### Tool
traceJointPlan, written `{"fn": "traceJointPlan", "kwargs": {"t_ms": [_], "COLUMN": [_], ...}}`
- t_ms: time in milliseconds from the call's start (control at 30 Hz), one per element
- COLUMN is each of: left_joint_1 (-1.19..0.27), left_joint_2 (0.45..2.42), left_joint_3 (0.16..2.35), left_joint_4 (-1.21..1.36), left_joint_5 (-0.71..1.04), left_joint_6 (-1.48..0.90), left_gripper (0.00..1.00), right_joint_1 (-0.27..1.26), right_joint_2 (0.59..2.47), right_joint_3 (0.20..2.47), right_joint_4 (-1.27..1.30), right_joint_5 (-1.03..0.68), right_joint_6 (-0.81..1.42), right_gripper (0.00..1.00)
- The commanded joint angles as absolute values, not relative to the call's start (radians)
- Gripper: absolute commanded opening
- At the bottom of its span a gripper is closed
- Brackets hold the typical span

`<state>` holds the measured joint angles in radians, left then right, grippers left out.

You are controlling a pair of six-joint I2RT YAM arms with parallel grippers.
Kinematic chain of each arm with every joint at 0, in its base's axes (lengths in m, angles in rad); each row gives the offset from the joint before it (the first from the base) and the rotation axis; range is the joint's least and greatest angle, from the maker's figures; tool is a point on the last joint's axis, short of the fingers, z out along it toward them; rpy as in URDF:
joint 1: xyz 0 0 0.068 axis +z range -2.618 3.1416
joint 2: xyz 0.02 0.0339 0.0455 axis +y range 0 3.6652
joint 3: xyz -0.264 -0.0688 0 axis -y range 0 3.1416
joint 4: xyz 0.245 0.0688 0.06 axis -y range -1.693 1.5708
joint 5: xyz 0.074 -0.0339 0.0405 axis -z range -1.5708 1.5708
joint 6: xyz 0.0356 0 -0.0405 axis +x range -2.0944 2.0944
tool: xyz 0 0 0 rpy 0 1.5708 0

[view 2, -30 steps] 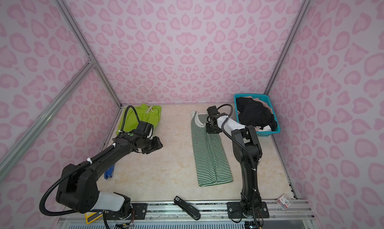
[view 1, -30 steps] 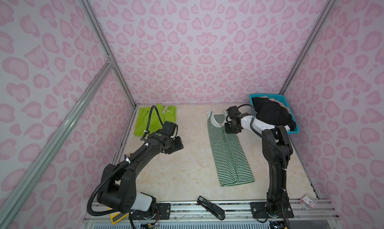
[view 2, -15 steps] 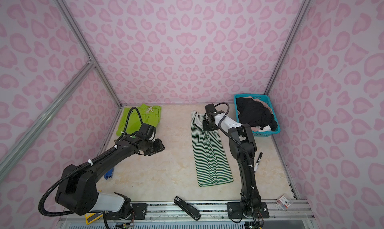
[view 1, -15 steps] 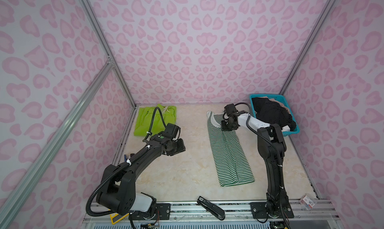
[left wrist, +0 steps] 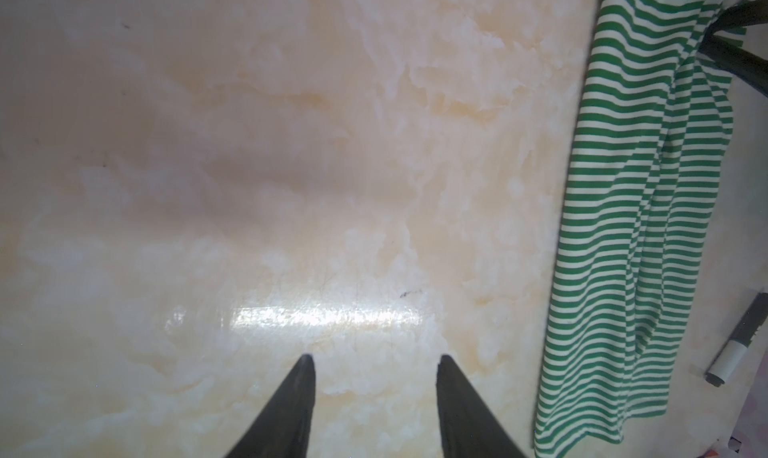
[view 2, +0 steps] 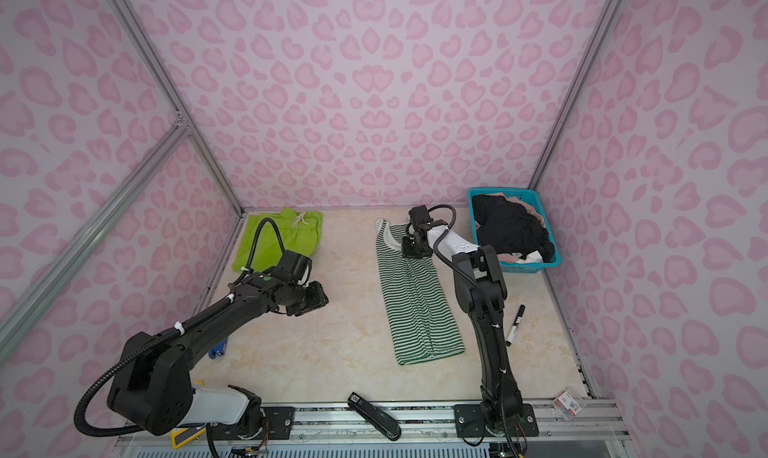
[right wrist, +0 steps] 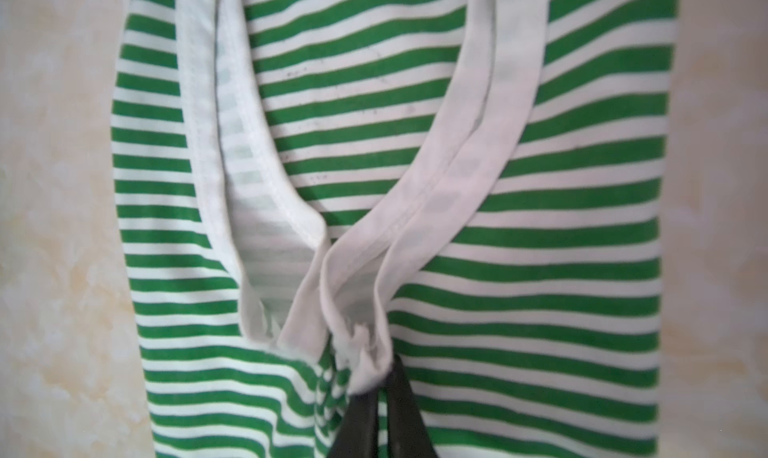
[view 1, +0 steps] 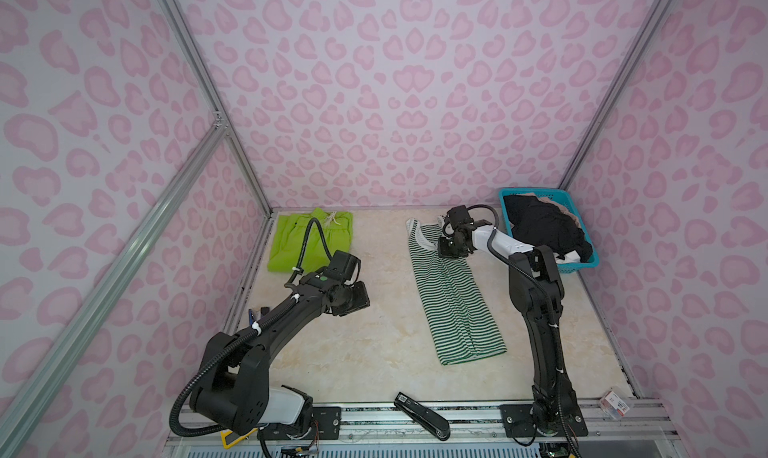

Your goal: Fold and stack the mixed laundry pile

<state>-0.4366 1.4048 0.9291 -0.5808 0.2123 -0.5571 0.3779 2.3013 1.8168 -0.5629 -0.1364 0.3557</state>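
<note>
Though otherwise flat, striped top with neckband inside right hand.

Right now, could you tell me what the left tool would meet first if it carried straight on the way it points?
Most likely the table: the left tool, open, aims down at bare marble. The striped top lies off to one side, out of that line, though depth is hard to judge.

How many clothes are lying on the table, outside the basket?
2. Lime-green shorts lie at the back left; the striped top lies in the middle, its neckband pinched by the right gripper. More clothes sit piled in the basket, some maybe hidden.
</note>
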Motion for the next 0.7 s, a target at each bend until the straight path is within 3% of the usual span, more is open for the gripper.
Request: {"fn": "traceJointPlan", "kwargs": {"t_ms": [0,100,367,667], "left_joint_1": [-0.483,-0.555,-0.840,-1.021], "left_joint_2": [1.418,1.453,1.637,1.800], "left_joint_3": [0.960,0.984,1.030,1.053], "left_joint_4": [-0.554,-0.517,-0.378,-0.296], "left_joint_5": [0.230,0.252,0.267,0.260], "left_joint_6": [-0.539,-0.556,-0.701,-0.845], "left_gripper": [0.50,0.50,0.53,0.55], "right_joint_1": [0.374,0.362,0.336,0.333], "right_joint_2": [2.215,2.069,1.632,1.355], "right_joint_3": [1.762,1.667,1.191,0.783], "right_joint_4": [-0.620,-0.629,-0.707,-0.718], "right_joint_5": [-0.080,-0.057,-0.005,-0.035], "right_joint_6": [0.299,0.263,0.298,0.419], "right_gripper": [0.22,0.32,0.40,0.44]}}
